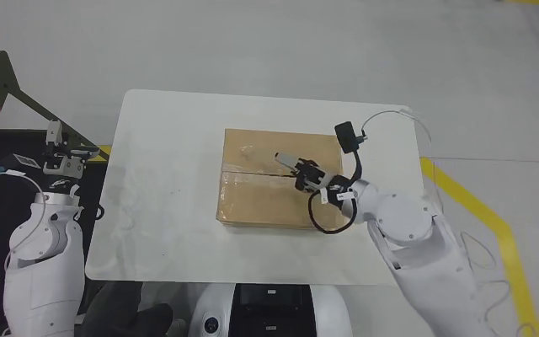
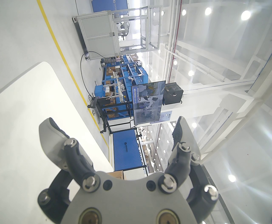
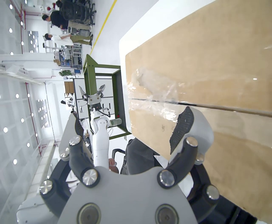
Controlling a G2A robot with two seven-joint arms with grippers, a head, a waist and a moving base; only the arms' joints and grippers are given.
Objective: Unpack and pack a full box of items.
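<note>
- A blue panel (image 2: 127, 148) in the hall beyond the worktop (image 2: 31, 110) carries a short white wordmark with a small logo, a brand name that lies sideways in the left wrist view
- A blue board (image 2: 109, 5) behind the grey framed enclosure bears a white wordmark of the same kind, partly cut by the picture's edge
- The screen (image 2: 147, 104) on the black stand shows a headline of white characters on a blue band, and below it blocks of fine text, too small to read
- A small white sign (image 2: 167, 115) just beside the screen has a blue mark, not legible
- The cardboard box (image 3: 212, 63) bears a faint pen scribble (image 3: 163, 127) near the taped seam; it cannot be read
</note>
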